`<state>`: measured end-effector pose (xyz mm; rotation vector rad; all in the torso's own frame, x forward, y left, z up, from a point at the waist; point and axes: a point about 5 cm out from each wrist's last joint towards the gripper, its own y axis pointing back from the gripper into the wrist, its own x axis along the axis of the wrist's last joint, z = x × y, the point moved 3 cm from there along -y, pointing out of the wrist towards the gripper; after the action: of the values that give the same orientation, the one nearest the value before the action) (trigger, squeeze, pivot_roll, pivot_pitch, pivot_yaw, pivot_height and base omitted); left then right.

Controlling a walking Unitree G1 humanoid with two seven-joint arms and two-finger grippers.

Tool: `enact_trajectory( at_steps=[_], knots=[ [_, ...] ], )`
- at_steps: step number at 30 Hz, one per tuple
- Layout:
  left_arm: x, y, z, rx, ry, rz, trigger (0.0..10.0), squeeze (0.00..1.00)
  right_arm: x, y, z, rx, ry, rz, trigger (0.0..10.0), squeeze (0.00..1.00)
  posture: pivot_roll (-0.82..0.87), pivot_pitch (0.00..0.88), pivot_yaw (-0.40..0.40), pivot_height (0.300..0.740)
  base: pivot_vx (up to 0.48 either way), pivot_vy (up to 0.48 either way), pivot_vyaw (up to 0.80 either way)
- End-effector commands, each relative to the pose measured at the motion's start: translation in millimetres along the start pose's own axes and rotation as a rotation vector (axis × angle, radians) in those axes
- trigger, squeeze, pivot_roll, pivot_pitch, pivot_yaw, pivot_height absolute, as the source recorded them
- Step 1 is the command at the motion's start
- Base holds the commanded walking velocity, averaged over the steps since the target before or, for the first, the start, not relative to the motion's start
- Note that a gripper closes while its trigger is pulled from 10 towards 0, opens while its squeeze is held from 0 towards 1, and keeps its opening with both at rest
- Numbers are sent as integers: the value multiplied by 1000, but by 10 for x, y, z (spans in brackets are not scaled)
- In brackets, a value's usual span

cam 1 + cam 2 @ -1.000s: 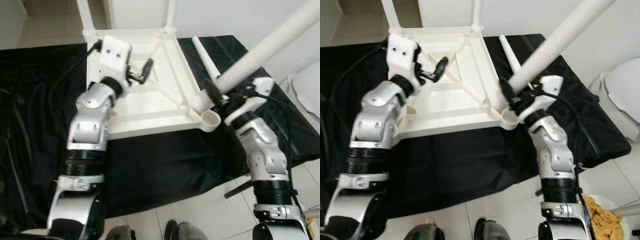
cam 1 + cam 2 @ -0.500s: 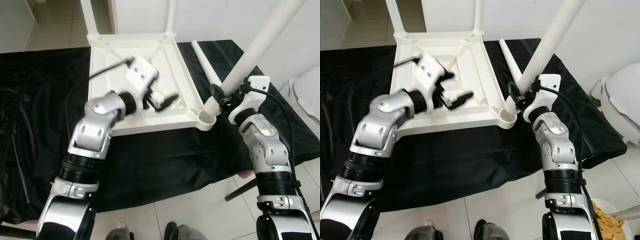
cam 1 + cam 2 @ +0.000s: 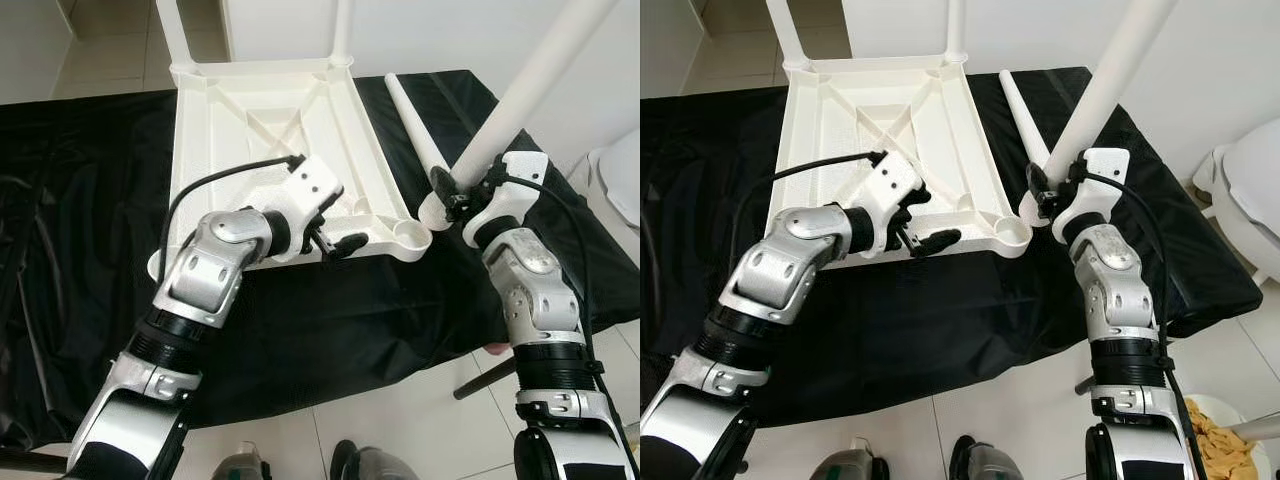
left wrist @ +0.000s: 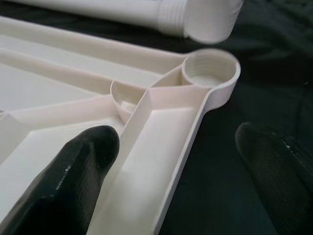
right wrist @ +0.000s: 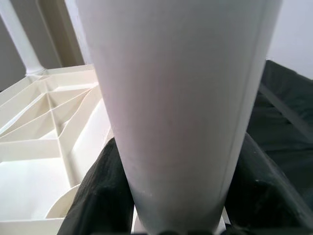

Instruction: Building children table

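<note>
The white table top point(image 3: 265, 120) lies upside down on a black cloth point(image 3: 300, 330), with an empty round socket point(image 3: 413, 237) at its near right corner. My right gripper point(image 3: 458, 192) is shut on a white table leg point(image 3: 520, 100). The leg tilts up to the right, and its lower end hangs just right of that socket. In the right wrist view the leg point(image 5: 181, 98) sits between both fingers. My left gripper point(image 3: 336, 232) is open over the top's near rim. One finger point(image 4: 73, 181) is inside the rim and the other outside, short of the socket point(image 4: 210, 73). A loose leg point(image 3: 410, 125) lies on the cloth.
Two legs point(image 3: 344, 30) stand fitted in the far corners. A threaded leg end point(image 4: 205, 19) shows just beyond the socket. A white rounded fixture point(image 3: 1250, 190) stands at the right. Tiled floor point(image 3: 400, 430) lies below the cloth's front edge, with a bowl of yellowish bits point(image 3: 1210, 430).
My left gripper swung from the far left inside of the top across to its near rim by the right corner. The held leg now stands steeper. The head camera shifted.
</note>
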<state>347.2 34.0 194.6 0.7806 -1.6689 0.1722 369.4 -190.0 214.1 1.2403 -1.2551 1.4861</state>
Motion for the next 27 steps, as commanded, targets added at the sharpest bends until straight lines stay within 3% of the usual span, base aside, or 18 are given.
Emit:
enact_trajectory(
  at_steps=[1,9,12,25,27],
  knots=[
    [-50,-40,39,-32,-15,-43,10000,0,29,5,38,-15,13,17,10000,0,40,76,14,740,0,0,0],
    [-56,-119,-70,24,-35,-72,10000,0,48,2,21,-15,21,35,10000,0,36,75,22,740,0,0,0],
    [-3,-106,-157,73,-26,-36,10000,0,60,26,22,-11,13,48,10000,0,33,76,26,740,0,0,0],
    [61,-53,-354,179,84,36,10000,0,46,53,9,-12,10,56,10000,0,34,80,29,740,0,0,0],
    [84,-41,-402,207,145,71,10000,0,52,46,8,-10,12,58,10000,0,35,79,26,740,0,0,0]
  ],
)
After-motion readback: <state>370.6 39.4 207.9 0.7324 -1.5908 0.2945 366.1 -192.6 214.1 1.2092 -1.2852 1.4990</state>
